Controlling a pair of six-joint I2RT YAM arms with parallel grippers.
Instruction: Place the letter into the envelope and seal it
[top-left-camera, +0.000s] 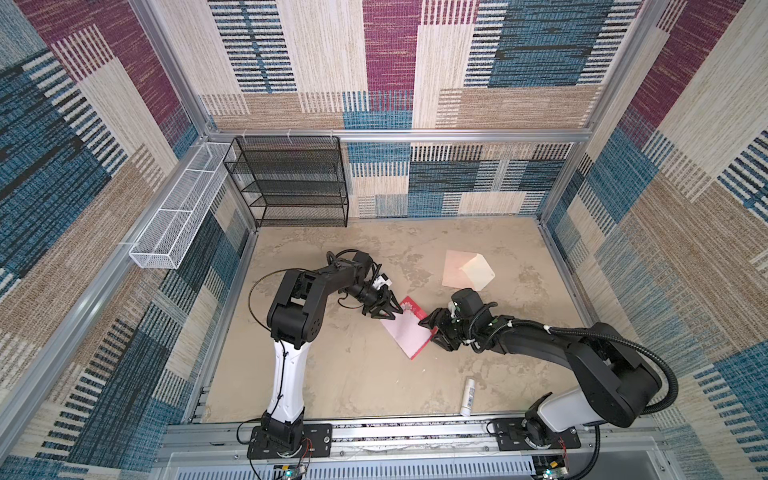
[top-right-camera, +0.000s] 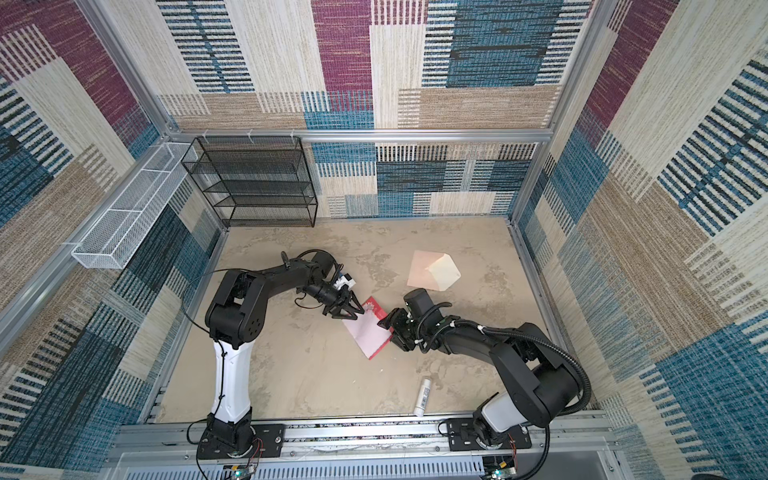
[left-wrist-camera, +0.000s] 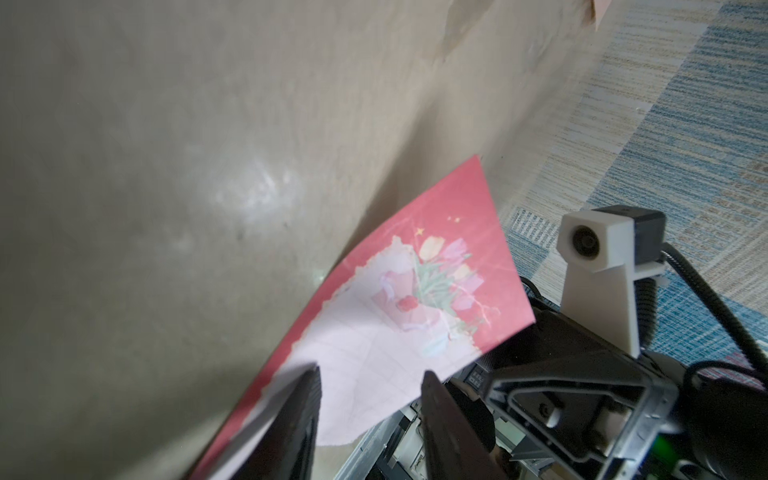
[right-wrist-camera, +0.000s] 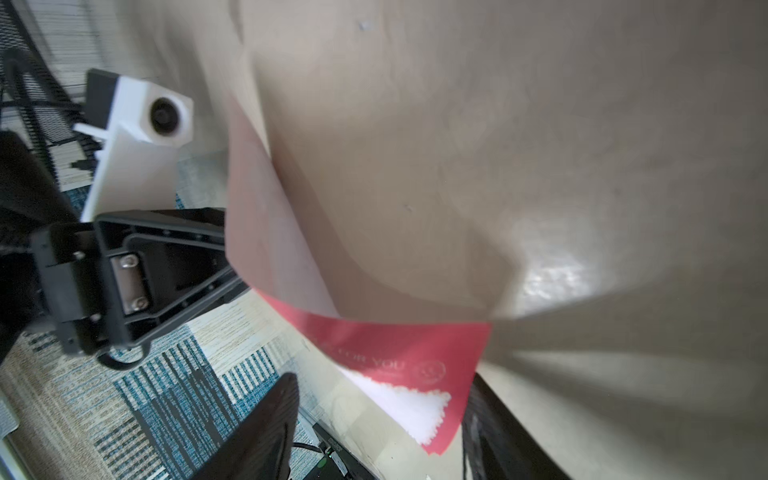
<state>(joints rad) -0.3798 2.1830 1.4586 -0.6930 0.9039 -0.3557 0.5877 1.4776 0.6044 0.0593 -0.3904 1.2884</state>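
- Nearest the front rail, a white tube (top-left-camera: 467, 397) with a barcode label lies on the tan table (top-left-camera: 332, 382), well apart from both grippers. It is probably the glue for sealing, though I cannot confirm that.
- At mid-table the letter (top-left-camera: 405, 332) faces printed side up, tilted, with one end raised. The left wrist view shows its red border and tulip print, with a shadow on the table beneath.
- The left gripper (top-left-camera: 394, 316) stands about half open at the letter's far-left edge. In its wrist view the jaws are plainly apart over the pink face, not pinched on it.
- The right gripper (top-left-camera: 427, 331) is also part open, with its jaws either side of the opposite edge and a red corner between them. Whether the card rests on a jaw I cannot tell.
- Farther back and to the right, the envelope (top-left-camera: 457, 270) lies flat with its cream-lined flap open, well apart from the letter.
- At the back stands a black mesh shelf (top-left-camera: 291, 183), and a white mesh basket (top-left-camera: 174, 220) hangs along the left wall.
- I judge the step in hand to be securing the letter; insertion is not yet begun. Next, one gripper needs to close firmly on an edge and carry the card to the envelope's mouth, squared to the opening.
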